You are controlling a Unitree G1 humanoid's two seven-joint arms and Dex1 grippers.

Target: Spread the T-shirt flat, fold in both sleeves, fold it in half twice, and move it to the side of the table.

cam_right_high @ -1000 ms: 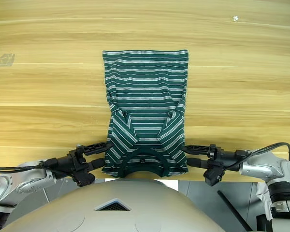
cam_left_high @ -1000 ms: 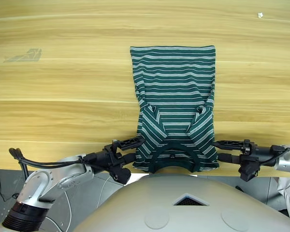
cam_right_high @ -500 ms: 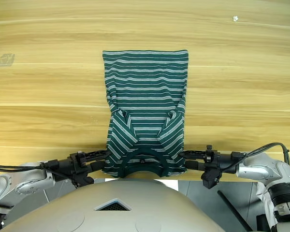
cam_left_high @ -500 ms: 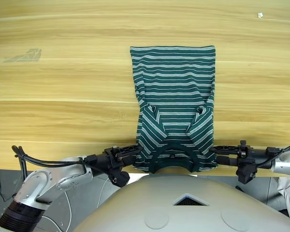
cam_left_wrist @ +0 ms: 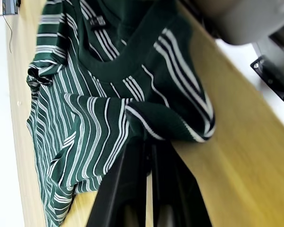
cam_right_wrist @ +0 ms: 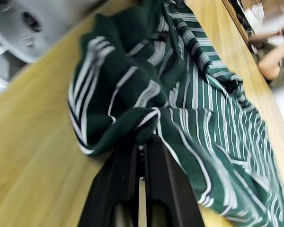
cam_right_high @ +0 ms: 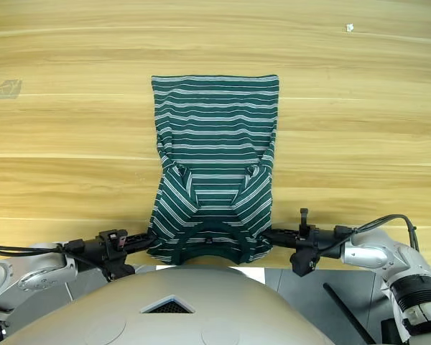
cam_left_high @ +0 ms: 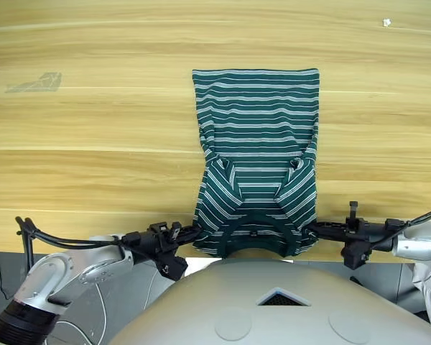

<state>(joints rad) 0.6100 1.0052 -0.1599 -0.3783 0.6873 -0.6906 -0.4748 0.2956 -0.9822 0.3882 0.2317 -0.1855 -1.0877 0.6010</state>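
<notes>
The dark green T-shirt [cam_left_high: 257,144] with thin white stripes lies lengthwise on the wooden surface [cam_left_high: 93,144]. Its sleeves are folded inward, the hem is at the far end, the collar is at the near edge, and both near corners are bunched up.

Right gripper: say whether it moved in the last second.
Yes. The right gripper has slid inward onto the near corner of the T-shirt, closer to the front edge of the table.

A: Surface?
B: Table [cam_left_high: 93,144], pale wood planks, grain running crosswise. Grey mark [cam_left_high: 36,83] at far left, white scrap [cam_left_high: 386,22] at far right.
A: Below the near edge?
B: Grey floor [cam_right_high: 309,291].
</notes>
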